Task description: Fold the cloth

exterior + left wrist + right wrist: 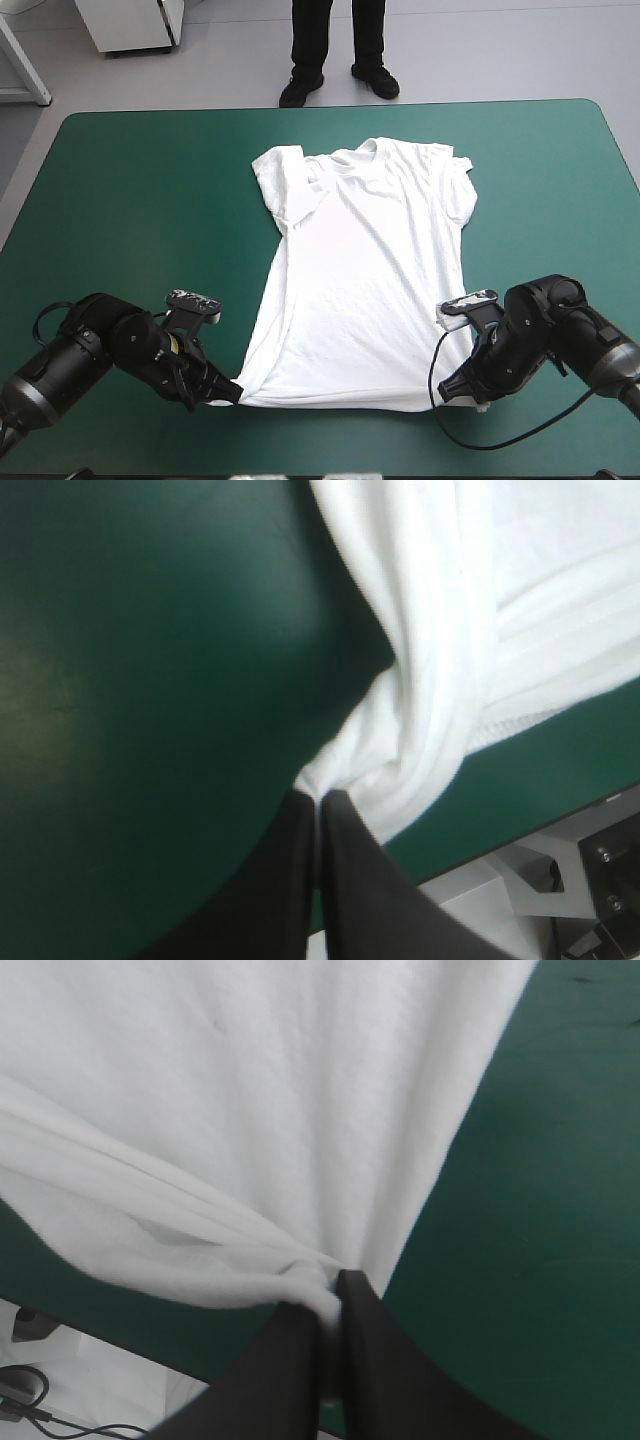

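The white T-shirt [358,280] lies spread flat in the middle of the teal-green table, collar toward the far edge, hem toward the near edge. One sleeve is folded in over the chest. My left gripper [222,392] pinches the hem's left corner, shut on the gathered cloth [400,770]. My right gripper [470,392] is shut on the hem's right corner, where the cloth [260,1160] bunches into folds at the fingertips. In each wrist view the black fingers [350,870] [370,1360] meet in a point with white fabric between them.
Bare teal-green cover [130,200] lies on both sides of the shirt. The table's near edge [520,810] runs just behind both grippers.
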Tool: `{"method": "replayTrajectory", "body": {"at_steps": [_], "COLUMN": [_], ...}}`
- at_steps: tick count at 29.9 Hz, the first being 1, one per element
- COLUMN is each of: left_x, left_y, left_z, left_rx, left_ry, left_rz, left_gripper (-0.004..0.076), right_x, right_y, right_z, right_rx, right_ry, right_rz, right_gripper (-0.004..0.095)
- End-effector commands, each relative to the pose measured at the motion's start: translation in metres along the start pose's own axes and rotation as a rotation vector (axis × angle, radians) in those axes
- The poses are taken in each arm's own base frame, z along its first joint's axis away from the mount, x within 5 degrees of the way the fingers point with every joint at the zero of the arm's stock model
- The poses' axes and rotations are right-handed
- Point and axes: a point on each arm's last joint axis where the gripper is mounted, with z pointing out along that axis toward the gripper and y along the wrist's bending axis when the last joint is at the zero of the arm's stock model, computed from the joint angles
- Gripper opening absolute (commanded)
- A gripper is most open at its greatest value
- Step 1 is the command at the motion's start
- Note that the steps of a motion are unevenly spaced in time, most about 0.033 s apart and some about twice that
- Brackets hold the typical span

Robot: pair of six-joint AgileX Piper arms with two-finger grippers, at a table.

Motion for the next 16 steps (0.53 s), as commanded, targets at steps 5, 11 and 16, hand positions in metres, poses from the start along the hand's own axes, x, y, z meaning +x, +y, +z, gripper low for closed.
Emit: {"method": "replayTrajectory", "body": {"at_steps": [5, 11, 16], "left_x": [0.008, 0.011, -0.003], "left_y": [-0.007, -0.008, -0.017], "left_z": [-0.008, -0.016, -0.056], "left_rx": [0.048, 0.051, 0.072], "left_ry": [0.054, 0.047, -0.117], "left_rz": [0.045, 0.053, 0.087], "left_gripper": [0.0279, 0.0478, 0.0478], "right_x": [0.002, -0.005, -0.009], "right_y": [0.004, 0.008, 0.007], "right_z": [-0.012, -0.027, -0.063], "right_rx": [-0.03, -0.049, -0.002], "right_ry": [-0.009, -0.07, -0.22], "right_rz": [0.0, 0.035, 0.058], "right_gripper": [0.0234, 0.0548, 0.0559]}}
